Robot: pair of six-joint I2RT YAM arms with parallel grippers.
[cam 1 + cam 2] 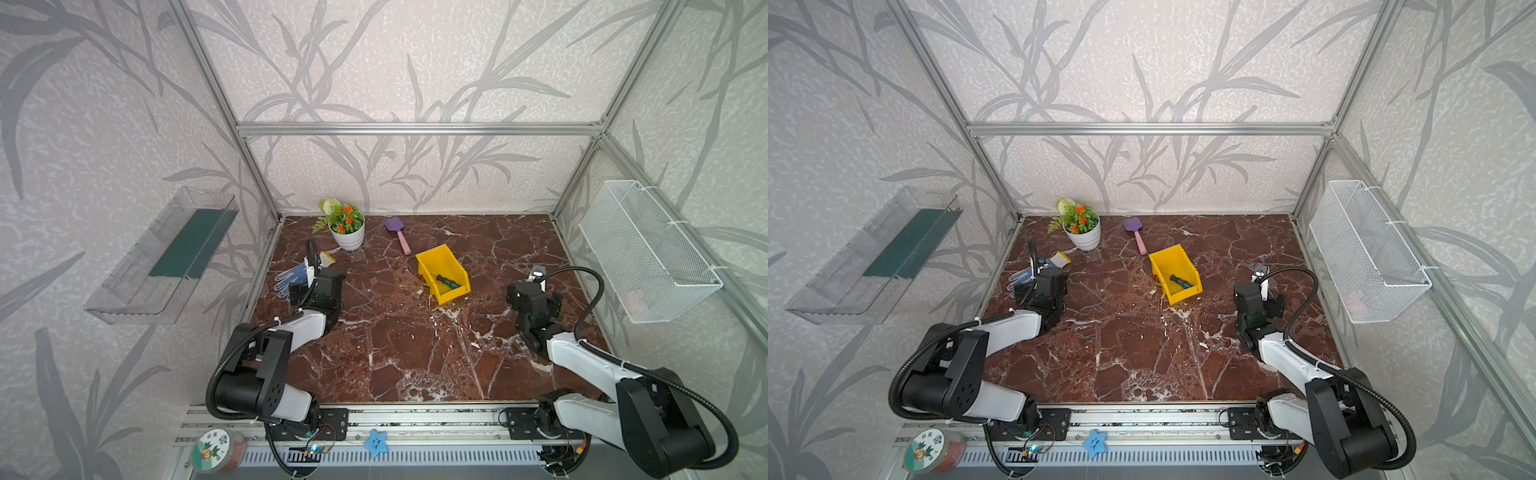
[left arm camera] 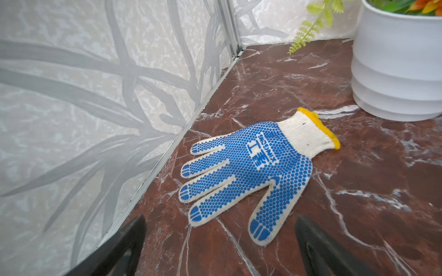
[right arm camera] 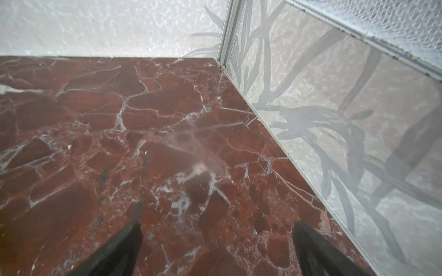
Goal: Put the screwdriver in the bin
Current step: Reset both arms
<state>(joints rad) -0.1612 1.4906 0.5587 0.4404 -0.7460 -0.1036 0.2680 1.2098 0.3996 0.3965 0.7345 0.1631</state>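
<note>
tray point(image 1: 166, 257): clear plastic on the left wall, dark green strip inside; top views only
left tool point(image 2: 221, 219): jaws apart, black fingers point(image 2: 134, 243) on either side of the glove's thumb end; gripping nothing
glove point(image 2: 251, 172): white knit, blue dot grip, yellow cuff edge, flat on the desk by the left wall; print only readable in the left wrist view, top views show it half hidden behind the left arm
pot point(image 2: 394, 71): white ribbed, round, orange flowers and green fern; just past the glove cuff
shovel point(image 1: 397, 232): toy, purple blade, pink handle, lying near the back wall; top views only
bin point(image 1: 436, 255): bright yellow plastic, rectangular, low sloped front lip, mid-desk; both top views, in neither wrist view
screwdriver point(image 1: 449, 282): inside the bin, lying on its floor, dark green-black stubby handle; shaft too small to make out
desk point(image 1: 395, 332): glossy red-brown marble, white veins
right tool point(image 3: 217, 224): jaws wide apart over bare desk, well apart from the bin; right wrist view shows only marble, the wall corner and the mesh edge
basket point(image 1: 648, 257): white wire mesh on the right wall
</note>
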